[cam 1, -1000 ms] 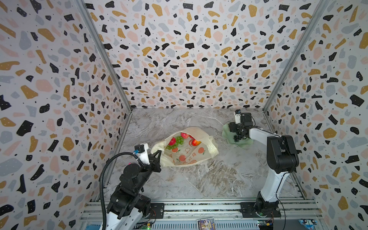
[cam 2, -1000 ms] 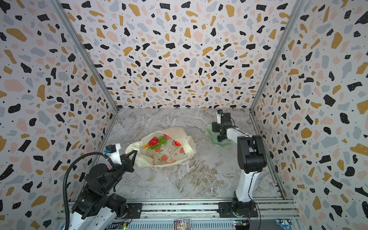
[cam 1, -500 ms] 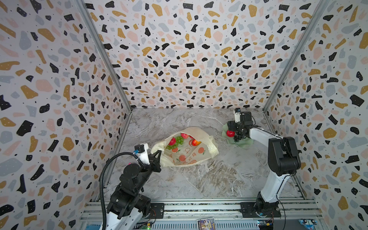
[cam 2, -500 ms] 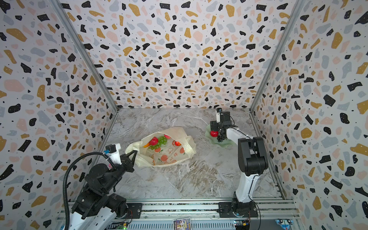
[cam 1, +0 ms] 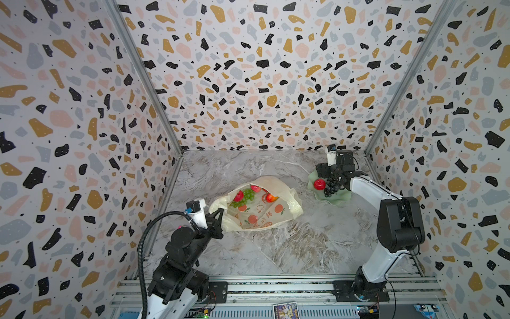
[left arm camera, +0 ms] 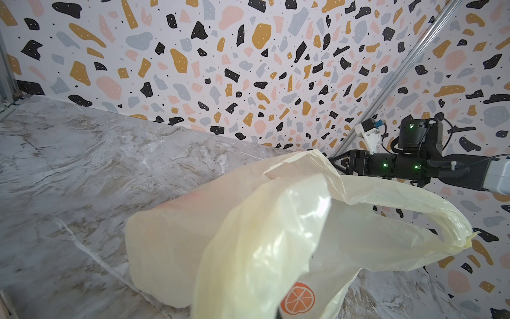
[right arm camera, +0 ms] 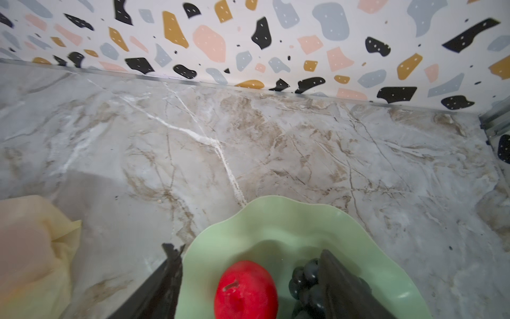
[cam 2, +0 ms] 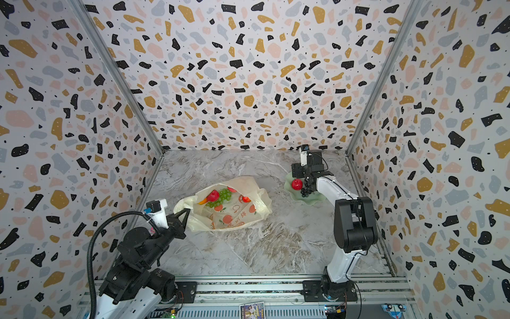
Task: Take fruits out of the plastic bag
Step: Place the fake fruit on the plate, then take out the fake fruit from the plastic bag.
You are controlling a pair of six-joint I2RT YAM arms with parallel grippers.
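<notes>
My left gripper (cam 1: 219,216) sits at the left side of the marble table (cam 1: 289,243), its jaws closed on the near left edge of the plastic bag (cam 1: 265,212), which lies near the middle with its mouth gaping upward and toward the front. In that mouth I can see a red apple (cam 1: 239,196) against a bunch of green grapes (cam 1: 247,196), another red fruit (cam 1: 255,188) just behind them, and a red-yellow fruit (cam 1: 271,197) further right. Well apart from the bag, to the right, stands the pale green wavy dish (cam 1: 335,201), with a second red apple (cam 1: 319,184) and a dark grape bunch (cam 1: 331,187) lying on it side by side. My right gripper (right arm camera: 248,252) hangs low over that dish with its jaws spread wide, one finger either side of the apple and neither touching it.
</notes>
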